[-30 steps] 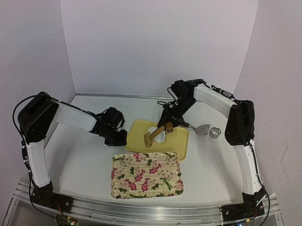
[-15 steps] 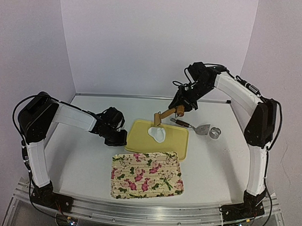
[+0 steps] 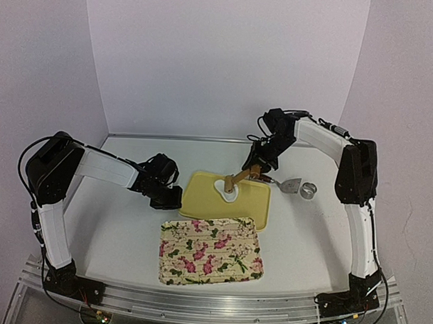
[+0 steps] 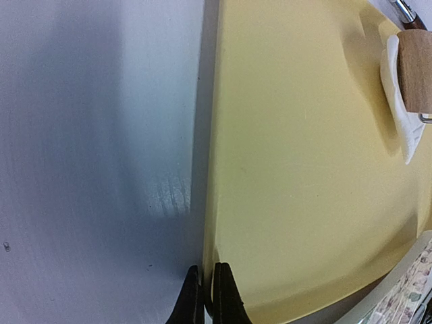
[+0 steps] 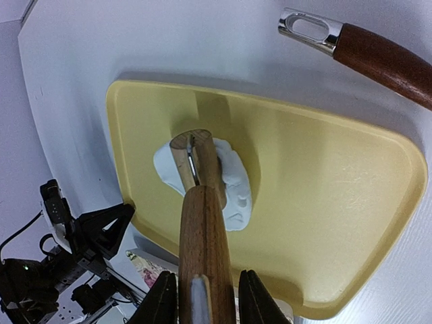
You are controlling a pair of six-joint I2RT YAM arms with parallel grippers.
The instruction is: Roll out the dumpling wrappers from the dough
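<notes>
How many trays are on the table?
2: a yellow tray mid-table with the dough on it, and a floral tray beside it, toward the near edge. None seems hidden.

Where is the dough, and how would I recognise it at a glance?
Find the yellow board in the middle of the white table, just beyond the floral tray. On its far half lies the dough: a flat irregular white patch, the only white thing there, with a wooden roller resting on it.
</notes>
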